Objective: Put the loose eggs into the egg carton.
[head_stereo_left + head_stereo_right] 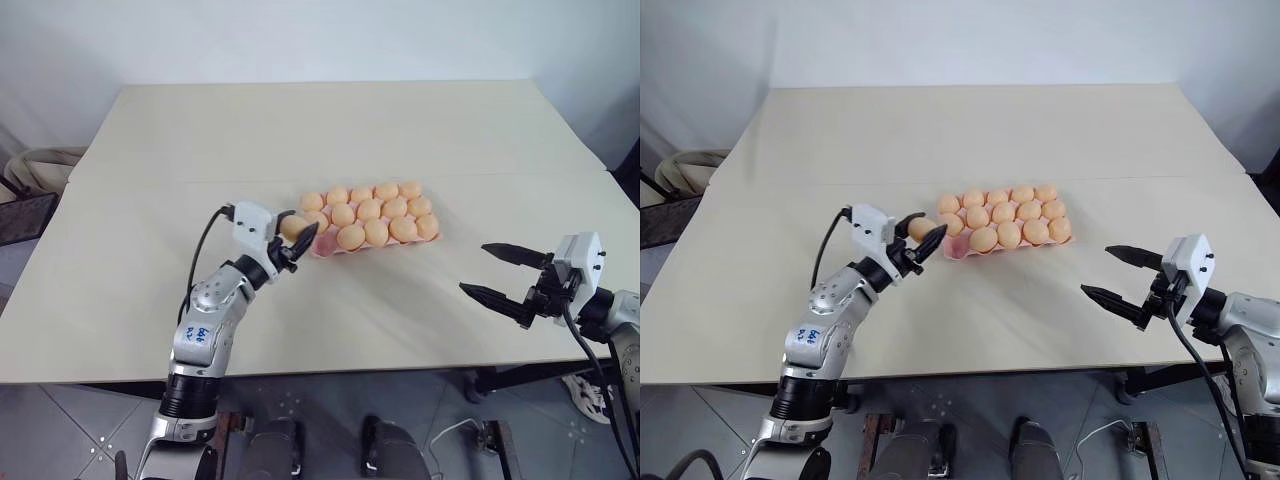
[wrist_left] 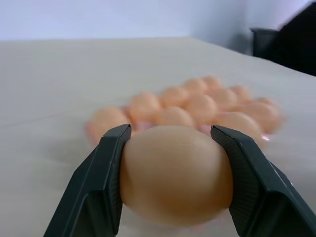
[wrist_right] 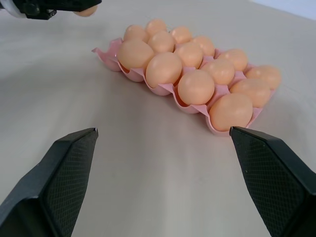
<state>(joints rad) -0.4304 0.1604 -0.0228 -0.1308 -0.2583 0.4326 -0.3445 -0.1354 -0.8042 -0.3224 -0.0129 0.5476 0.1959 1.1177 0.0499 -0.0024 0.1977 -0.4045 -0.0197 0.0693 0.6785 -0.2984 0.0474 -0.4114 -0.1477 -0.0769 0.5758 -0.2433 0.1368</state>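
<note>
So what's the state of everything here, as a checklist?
Surface: pale table, two joined tops.
Job's things: pink egg carton nearly full, near-left corner cup empty; one egg held just beside that corner.
Clutter: nothing seen.
Grippers: left gripper shut on the egg; right gripper with jaws wide open, holding nothing, to the right of the carton.
Cables: black cable on left arm, another on right.
Surroundings: white wall, tiled floor.
</note>
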